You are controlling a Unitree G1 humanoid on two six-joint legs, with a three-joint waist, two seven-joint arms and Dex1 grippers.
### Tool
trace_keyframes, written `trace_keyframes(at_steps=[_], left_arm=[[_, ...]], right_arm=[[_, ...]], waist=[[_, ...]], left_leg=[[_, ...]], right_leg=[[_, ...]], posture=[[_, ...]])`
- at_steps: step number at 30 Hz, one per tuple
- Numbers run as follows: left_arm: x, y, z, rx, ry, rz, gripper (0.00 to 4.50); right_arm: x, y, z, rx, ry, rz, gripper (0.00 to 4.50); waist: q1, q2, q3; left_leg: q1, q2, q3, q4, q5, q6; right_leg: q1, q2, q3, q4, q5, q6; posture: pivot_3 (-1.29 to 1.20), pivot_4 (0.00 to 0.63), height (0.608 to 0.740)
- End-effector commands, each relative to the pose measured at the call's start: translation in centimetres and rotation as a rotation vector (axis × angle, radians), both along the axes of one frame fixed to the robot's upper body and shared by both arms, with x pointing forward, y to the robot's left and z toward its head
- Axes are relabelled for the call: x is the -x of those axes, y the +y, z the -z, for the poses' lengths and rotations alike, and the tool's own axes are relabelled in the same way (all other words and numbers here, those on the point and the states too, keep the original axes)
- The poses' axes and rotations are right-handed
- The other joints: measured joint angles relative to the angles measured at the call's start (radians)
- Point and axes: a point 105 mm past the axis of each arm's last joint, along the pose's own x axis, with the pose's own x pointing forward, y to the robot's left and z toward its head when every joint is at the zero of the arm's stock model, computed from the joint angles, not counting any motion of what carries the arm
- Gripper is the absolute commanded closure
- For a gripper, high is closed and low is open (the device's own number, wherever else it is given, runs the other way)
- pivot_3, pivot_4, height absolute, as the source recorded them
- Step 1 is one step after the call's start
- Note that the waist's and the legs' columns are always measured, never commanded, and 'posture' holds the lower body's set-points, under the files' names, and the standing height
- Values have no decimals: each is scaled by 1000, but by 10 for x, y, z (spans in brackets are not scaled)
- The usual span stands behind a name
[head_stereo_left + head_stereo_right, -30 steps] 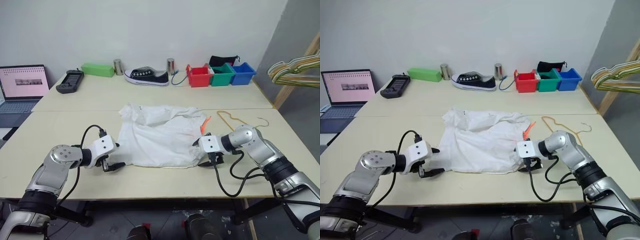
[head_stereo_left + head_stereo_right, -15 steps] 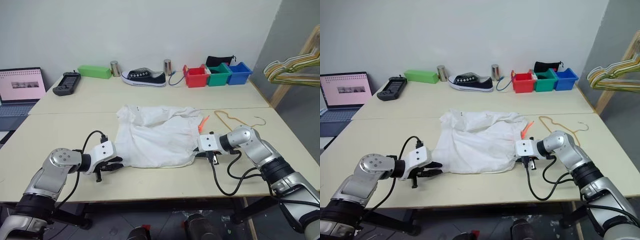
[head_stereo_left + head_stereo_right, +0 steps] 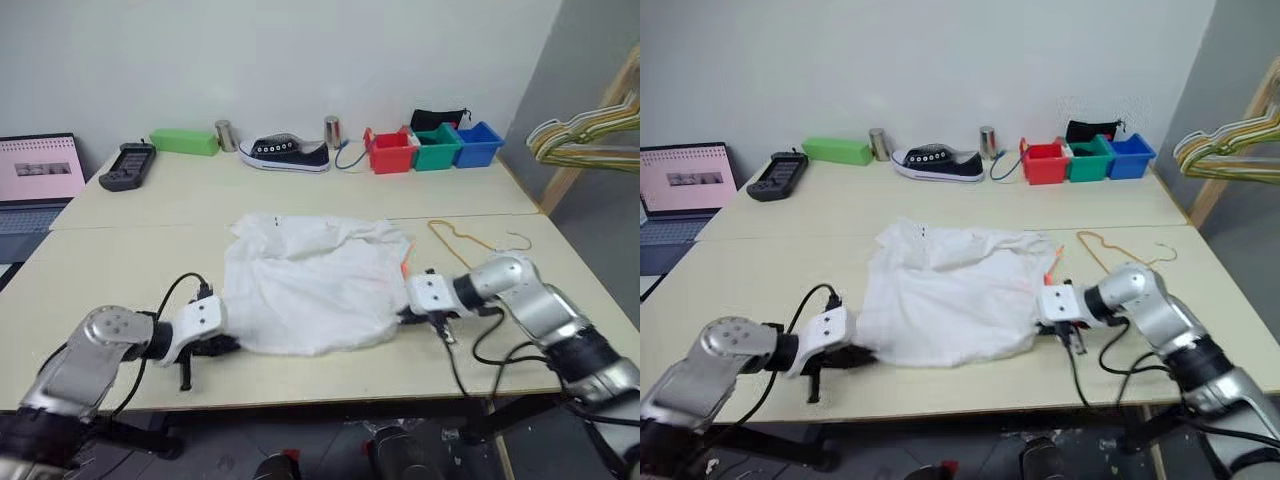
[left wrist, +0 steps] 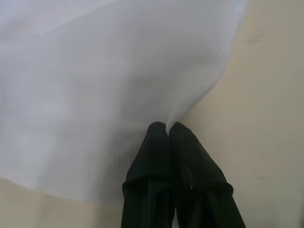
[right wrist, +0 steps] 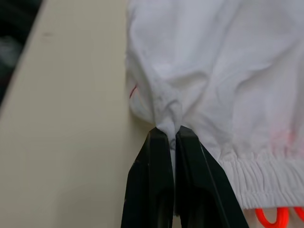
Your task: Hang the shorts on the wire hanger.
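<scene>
The white shorts (image 3: 310,285) lie spread on the near table, their orange drawstring (image 3: 405,250) at the right side. My left gripper (image 3: 222,345) is shut on the near left edge of the fabric; the left wrist view has its fingertips (image 4: 159,130) pinching a white fold. My right gripper (image 3: 405,318) is shut on the near right corner by the elastic waistband (image 5: 266,178), a tuft of cloth between its fingertips (image 5: 161,137). The wire hanger (image 3: 462,238), thin and yellow-gold, lies flat on the table beyond the right gripper, apart from the shorts.
Along the far table stand a laptop (image 3: 38,175), a black controller (image 3: 125,165), a green box (image 3: 185,142), two metal cans, a shoe (image 3: 287,153) and red, green and blue bins (image 3: 432,148). A bunch of hangers (image 3: 585,138) hangs at the right. The table's front edge is close to both grippers.
Both grippers went from open beside the shorts to shut on the near corners. They then drew back toward the table's front edge, pulling the fabric nearer and flatter.
</scene>
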Motion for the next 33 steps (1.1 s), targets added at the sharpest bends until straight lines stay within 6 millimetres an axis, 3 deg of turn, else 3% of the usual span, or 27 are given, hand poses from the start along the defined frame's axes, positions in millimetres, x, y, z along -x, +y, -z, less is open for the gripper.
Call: trace_keyframes(at_steps=[1, 4, 7, 9, 11, 13, 14, 16, 19, 21, 22, 24, 26, 29, 30, 32, 33], left_arm=[[27, -19, -39, 70, 98, 117, 4407], [36, -29, -55, 97, 147, 177, 4407], [-4, -22, -64, 63, 11, 130, 4407], [-75, -4, -75, 6, -255, -41, 4407], [-153, 24, -106, -96, -587, -308, 4407], [-192, 43, -143, -179, -830, -485, 4407], [-206, 52, -175, -197, -982, -600, 4407], [-216, 61, -230, -182, -1214, -769, 4407], [-197, 59, -327, -156, -1678, -908, 4407], [-181, 52, -361, -123, -1874, -895, 4407], [-177, 49, -369, -110, -1922, -879, 4407], [-173, 48, -370, -128, -1960, -827, 4407], [-172, 55, -357, -123, -1924, -799, 4407], [-193, 61, -299, -211, -1626, -679, 4407], [-196, 63, -259, -219, -1428, -620, 4407], [-176, 58, -189, -199, -1074, -495, 4407], [-161, 52, -166, -184, -938, -443, 4407]], right_arm=[[42, -9, -24, 21, 142, -117, 4500], [44, -9, -30, 9, 188, -95, 4500], [10, 4, -43, -81, 138, 0, 4500], [-43, 22, -71, -243, 35, 161, 4500], [-103, 35, -111, -411, -116, 373, 4500], [-138, 40, -143, -503, -284, 494, 4500], [-163, 37, -168, -563, -465, 625, 4500], [-191, 27, -221, -650, -859, 814, 4500], [-181, 21, -294, -840, -1298, 871, 4500], [-170, 30, -310, -924, -1425, 807, 4500], [-166, 35, -312, -944, -1456, 774, 4500], [-169, 50, -288, -900, -1393, 691, 4500], [-173, 60, -251, -872, -1236, 637, 4500], [-176, 67, -204, -795, -1049, 588, 4500], [-174, 71, -179, -738, -949, 555, 4500], [-166, 76, -134, -640, -762, 498, 4500], [-160, 77, -119, -602, -705, 465, 4500]], waist=[[6, 0, 0], [7, 0, 0], [-1, -2, 1], [-18, -1, 1], [-31, -2, 0], [-33, -7, 2], [-35, -8, 1], [-37, -10, 0], [-29, -10, 0], [-27, -10, 0], [-29, -10, -1], [-36, -10, -1], [-43, -10, -1], [-51, -10, 0], [-51, -10, 0], [-53, -10, 0], [-60, -9, 0]], left_leg=[[0, 0, 0, -1, 0, 0], [0, 1, 0, -1, -2, -3], [2, 0, 1, -1, -5, -8], [3, 0, 0, 0, -5, -8], [5, -1, -3, 0, -5, -8], [8, -3, -6, 2, -3, -4], [1, -4, -7, 0, -1, -3], [-4, -5, -11, -1, 11, 4], [-20, -7, -11, -2, 10, 0], [-29, -8, -5, -4, 13, -11], [-30, -10, -2, -5, 12, -13], [-31, -16, 2, -9, 10, -15], [-31, -20, 7, -19, 9, -13], [-31, -21, 7, -17, 8, -10], [-31, -22, 7, -16, 7, -8], [-27, -22, 6, -16, 9, -3], [-26, -22, 5, -15, 9, -3]], right_leg=[[-1, 0, 0, 0, -1, -1], [-1, -1, -1, 0, -3, -3], [-4, -1, -2, -1, -4, -3], [-4, -1, -3, -2, -3, -3], [0, -1, -7, -5, -3, -2], [7, -1, -8, -7, 6, 1], [5, -1, -7, -8, 16, 5], [-2, 0, -7, -9, 28, 13], [-23, -3, -4, -1, 24, 8], [-37, -5, 0, 1, 24, 9], [-40, -8, 1, 1, 22, 11], [-43, -15, 4, 0, 19, 17], [-44, -20, 5, -2, 17, 20], [-40, -21, 4, -4, 17, 20], [-39, -21, 3, -5, 16, 20], [-36, -21, 3, -2, 17, 20], [-35, -21, 3, -1, 17, 20]], posture=[[-156, 37, 740], [-157, 34, 740], [-163, 28, 740], [-173, 24, 740], [-181, 21, 740], [-181, 20, 740], [-184, 17, 740], [-187, 16, 740], [-185, 20, 740], [-178, 25, 740], [-175, 27, 740], [-170, 32, 740], [-166, 41, 740], [-154, 49, 740], [-148, 53, 740], [-142, 55, 740], [-136, 54, 740]])
